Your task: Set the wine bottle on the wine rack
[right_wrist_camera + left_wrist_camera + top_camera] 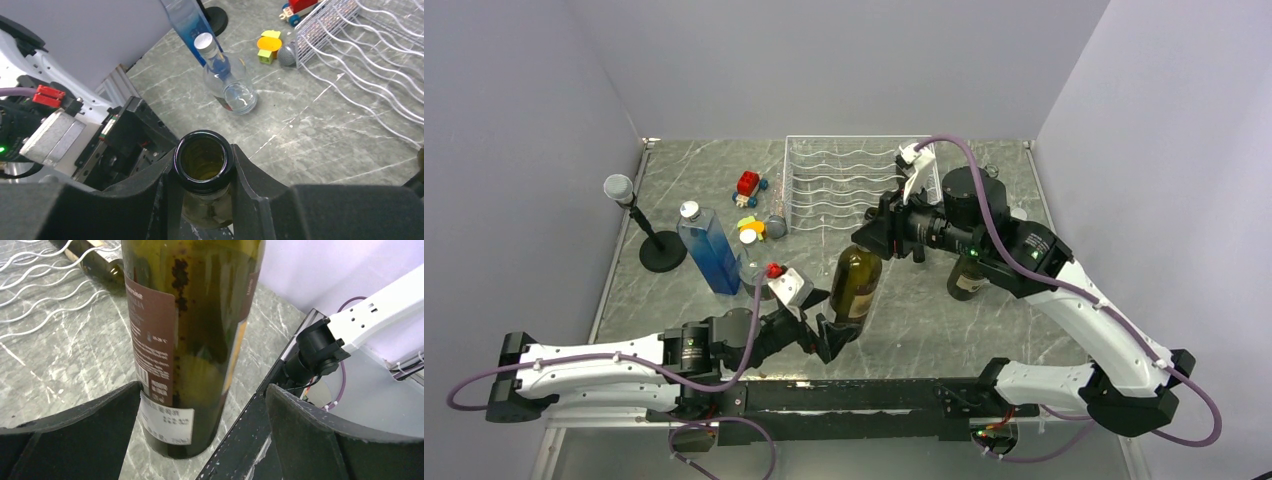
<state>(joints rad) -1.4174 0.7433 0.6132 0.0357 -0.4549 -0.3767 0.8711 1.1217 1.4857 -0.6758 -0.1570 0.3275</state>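
**Right gripper point(204, 167) takes wine bottle point(856, 285) by the neck**

Pinched tight on the glass just under the lip, the right gripper has a hold that would likely let it carry and tip the wine bottle. The left gripper point(202, 390) stands wide open around the labelled lower body. One finger point(85, 435) is close against the glass and the other is clear of it, so it grips nothing and seems placed only to steady the base. The bottle is held in the air above the front of the grey surface point(694, 170), between the two arms. The wine rack point(849, 182) lies flat at the back, well apart. Laying the bottle in a groove appears not yet begun.
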